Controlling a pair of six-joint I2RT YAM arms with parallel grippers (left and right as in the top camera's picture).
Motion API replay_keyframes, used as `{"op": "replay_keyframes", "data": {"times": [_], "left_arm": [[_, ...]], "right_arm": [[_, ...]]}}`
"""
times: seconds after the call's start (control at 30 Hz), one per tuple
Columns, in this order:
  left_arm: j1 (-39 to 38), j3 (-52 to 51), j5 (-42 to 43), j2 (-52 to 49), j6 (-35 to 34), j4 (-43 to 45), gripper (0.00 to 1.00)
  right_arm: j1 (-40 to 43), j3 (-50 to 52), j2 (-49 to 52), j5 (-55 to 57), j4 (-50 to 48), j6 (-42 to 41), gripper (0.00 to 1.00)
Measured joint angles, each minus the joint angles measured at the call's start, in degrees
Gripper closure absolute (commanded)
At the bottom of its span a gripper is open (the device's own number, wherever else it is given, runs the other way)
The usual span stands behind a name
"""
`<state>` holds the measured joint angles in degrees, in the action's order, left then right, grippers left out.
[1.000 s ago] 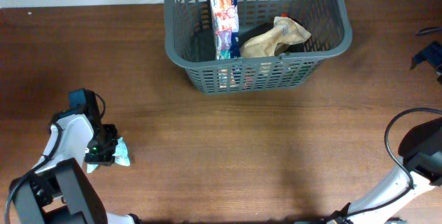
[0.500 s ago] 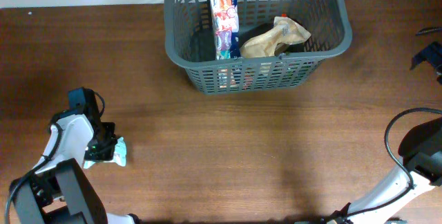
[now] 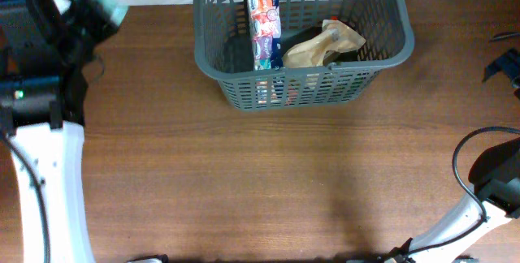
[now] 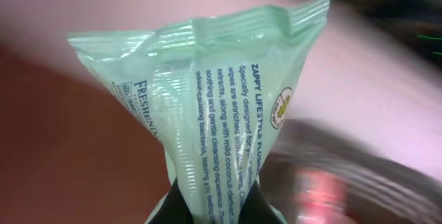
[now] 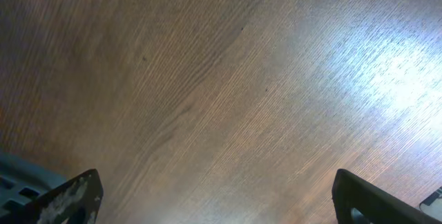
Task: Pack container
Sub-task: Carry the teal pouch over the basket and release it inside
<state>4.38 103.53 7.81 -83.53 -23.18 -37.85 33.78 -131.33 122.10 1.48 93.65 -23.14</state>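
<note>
pinching a green wipes packet [image 4: 207, 92] by its end in the left gripper [image 4: 207, 207], high over the table [image 3: 244, 182], likely bound for the basket [image 3: 301, 92] at the far edge; holding the right gripper [image 5: 217, 200] open.

Overhead looked straight down on the table [image 3: 244, 182]. The left wrist camera sat close behind a green packet [image 4: 207, 113]; the right wrist camera faced that same table closely.

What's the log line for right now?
left gripper: shut on wipes pack, held high | right gripper: open over table | basket: partly filled
</note>
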Motion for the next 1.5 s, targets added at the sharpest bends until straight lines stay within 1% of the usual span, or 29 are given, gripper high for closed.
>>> {"op": "replay_keyframes", "data": {"times": [0.07, 0.17, 0.3, 0.43, 0.67, 0.8, 0.93, 1.1, 1.23, 1.3, 1.33, 1.37, 1.4, 1.47, 1.5], "left_arm": [[-6.3, 5.0, 2.9, 1.2, 4.0, 2.7, 0.98], [-15.1, 7.7, 4.1, 2.2, 7.4, 8.8, 0.98], [-23.6, 8.0, 1.7, 0.6, 9.5, 14.4, 0.98], [-28.5, 8.1, -2.0, -5.9, 10.4, 17.6, 0.98], [-31.6, 8.0, -4.9, -22.9, 10.5, 18.8, 0.98], [-32.1, 7.5, -5.3, -29.4, 9.8, 17.9, 0.99], [-32.3, 7.3, -5.3, -32.2, 9.2, 16.7, 0.98], [-32.4, 7.4, -5.3, -32.3, 9.0, 14.8, 0.98], [-32.4, 7.4, -5.3, -32.7, 8.8, 11.1, 0.97], [-32.4, 7.4, -5.4, -33.2, 8.8, 10.1, 0.83], [-32.4, 7.4, -5.3, -33.6, 8.6, 9.5, 0.73], [-32.4, 7.4, -5.4, -34.0, 8.7, 9.1, 0.44], [-32.4, 7.4, -5.5, -34.2, 8.8, 8.8, 0.33], [-32.4, 7.3, -5.5, -34.6, 8.6, 8.5, 0.17], [-32.4, 7.3, -5.5, -34.6, 8.6, 8.6, 0.13]], "right_arm": [[0.0, 0.0, 0.0, 0.0, 0.0, 0.0, 0.01], [0.0, 0.0, 0.0, 0.0, 0.0, 0.0, 0.01], [0.0, 0.0, 0.0, 0.0, 0.0, 0.0, 0.01], [0.0, 0.0, 0.0, 0.0, 0.0, 0.0, 0.01], [0.0, 0.0, 0.0, 0.0, 0.0, 0.0, 0.01], [0.0, 0.0, 0.0, 0.0, 0.0, 0.0, 0.01], [0.0, 0.0, 0.0, 0.0, 0.0, 0.0, 0.01], [0.0, 0.0, 0.0, 0.0, 0.0, 0.0, 0.01], [0.0, 0.0, 0.0, 0.0, 0.0, 0.0, 0.01], [0.0, 0.0, 0.0, 0.0, 0.0, 0.0, 0.01], [0.0, 0.0, 0.0, 0.0, 0.0, 0.0, 0.01], [0.0, 0.0, 0.0, 0.0, 0.0, 0.0, 0.01], [0.0, 0.0, 0.0, 0.0, 0.0, 0.0, 0.01], [0.0, 0.0, 0.0, 0.0, 0.0, 0.0, 0.01], [0.0, 0.0, 0.0, 0.0, 0.0, 0.1, 0.01]]}}
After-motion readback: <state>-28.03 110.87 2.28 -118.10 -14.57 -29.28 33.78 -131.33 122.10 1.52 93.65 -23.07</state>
